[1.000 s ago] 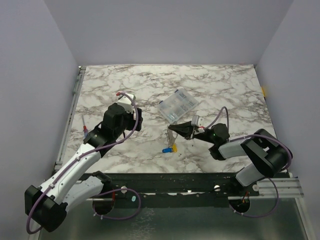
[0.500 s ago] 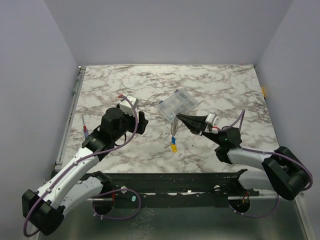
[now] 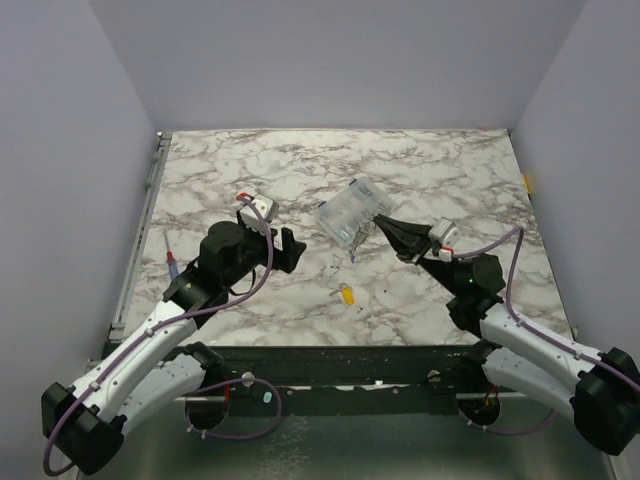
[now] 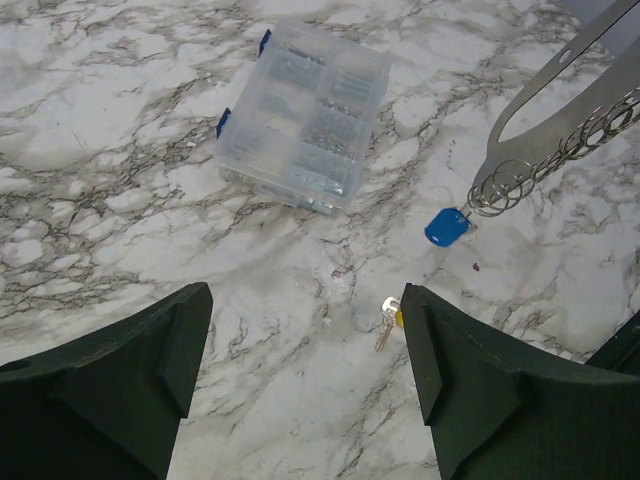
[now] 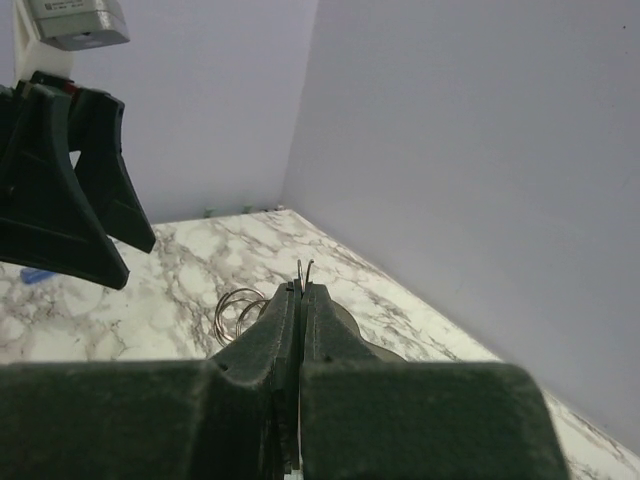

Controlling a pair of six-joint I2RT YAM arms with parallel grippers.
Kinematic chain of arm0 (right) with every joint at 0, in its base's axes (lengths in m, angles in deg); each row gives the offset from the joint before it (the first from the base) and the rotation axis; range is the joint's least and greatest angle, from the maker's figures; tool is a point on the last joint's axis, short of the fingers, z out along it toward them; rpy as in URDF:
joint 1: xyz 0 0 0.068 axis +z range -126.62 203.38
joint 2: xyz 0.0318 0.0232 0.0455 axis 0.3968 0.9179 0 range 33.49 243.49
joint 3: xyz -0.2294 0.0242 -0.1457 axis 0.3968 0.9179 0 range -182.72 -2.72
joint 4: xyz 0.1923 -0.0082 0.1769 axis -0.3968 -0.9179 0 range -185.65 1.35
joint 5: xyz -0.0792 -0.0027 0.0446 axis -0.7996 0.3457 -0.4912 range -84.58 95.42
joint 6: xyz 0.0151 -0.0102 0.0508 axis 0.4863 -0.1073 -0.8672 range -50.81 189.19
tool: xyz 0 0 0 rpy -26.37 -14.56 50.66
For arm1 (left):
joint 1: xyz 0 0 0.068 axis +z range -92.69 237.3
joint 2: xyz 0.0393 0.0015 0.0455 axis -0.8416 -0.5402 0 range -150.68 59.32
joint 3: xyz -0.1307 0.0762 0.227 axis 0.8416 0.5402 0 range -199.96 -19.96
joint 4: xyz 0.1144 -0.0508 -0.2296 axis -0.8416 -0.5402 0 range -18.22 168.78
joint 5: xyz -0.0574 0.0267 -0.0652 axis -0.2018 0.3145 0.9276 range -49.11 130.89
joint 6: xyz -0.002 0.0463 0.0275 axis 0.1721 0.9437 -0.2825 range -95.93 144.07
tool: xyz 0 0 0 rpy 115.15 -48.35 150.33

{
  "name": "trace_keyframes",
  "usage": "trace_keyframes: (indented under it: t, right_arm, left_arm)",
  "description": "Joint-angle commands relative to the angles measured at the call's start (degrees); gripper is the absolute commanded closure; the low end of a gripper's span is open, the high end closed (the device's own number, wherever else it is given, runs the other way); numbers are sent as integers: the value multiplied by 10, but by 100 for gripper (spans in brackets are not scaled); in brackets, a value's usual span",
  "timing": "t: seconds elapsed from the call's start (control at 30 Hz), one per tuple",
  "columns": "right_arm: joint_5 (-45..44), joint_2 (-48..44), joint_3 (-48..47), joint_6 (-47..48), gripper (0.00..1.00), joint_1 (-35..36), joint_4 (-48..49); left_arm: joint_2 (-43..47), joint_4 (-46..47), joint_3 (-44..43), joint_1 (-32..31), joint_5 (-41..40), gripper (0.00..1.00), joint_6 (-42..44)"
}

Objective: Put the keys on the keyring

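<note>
**Top view.** The right end effector [image 3: 381, 222] is raised near the clear box [image 3: 352, 208]. The blue key [image 3: 352, 256] dangles just below it. The yellow key [image 3: 346, 294] lies alone on the surface [image 3: 250, 160], apart from the left end effector [image 3: 296, 250].

**Left wrist view.** The left end effector's jaws are spread wide and carry nothing. The keyring [image 4: 508, 182] hangs in the air, and the blue key appears threaded onto its lowest loop (we judge that half complete). The yellow key is loose on the surface, partly hidden behind one finger.

**Right wrist view.** The right end effector's jaws are pressed together on the keyring's wire.

**Outstanding.** The yellow key is not yet picked up or threaded on.
</note>
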Motion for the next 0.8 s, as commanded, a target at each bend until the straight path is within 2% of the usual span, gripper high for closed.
trace_keyframes:
  t: [0.0, 0.37, 0.53, 0.57, 0.63, 0.77]
  right_arm:
    - [-10, -56, -1, -38, 99, 4, -91]
    - [44, -161, 2, -70, 99, 4, -161]
    - [32, -162, -41, -76, 99, 4, -257]
    - [25, -166, -43, -78, 99, 4, -265]
    - [5, -181, -35, -86, 99, 4, -264]
    - [-30, -211, -15, -98, 99, 4, -256]
  left_arm:
    - [17, 22, 11, -3, 54, 16, 32]
    - [-17, 39, -17, -3, 96, 14, 36]
    - [-46, 47, -25, -3, 80, 14, 5]
    - [-49, 53, -27, -3, 76, 13, -8]
    - [-47, 72, -25, -3, 69, 2, -28]
    - [-59, 91, -25, -2, 56, 1, -25]
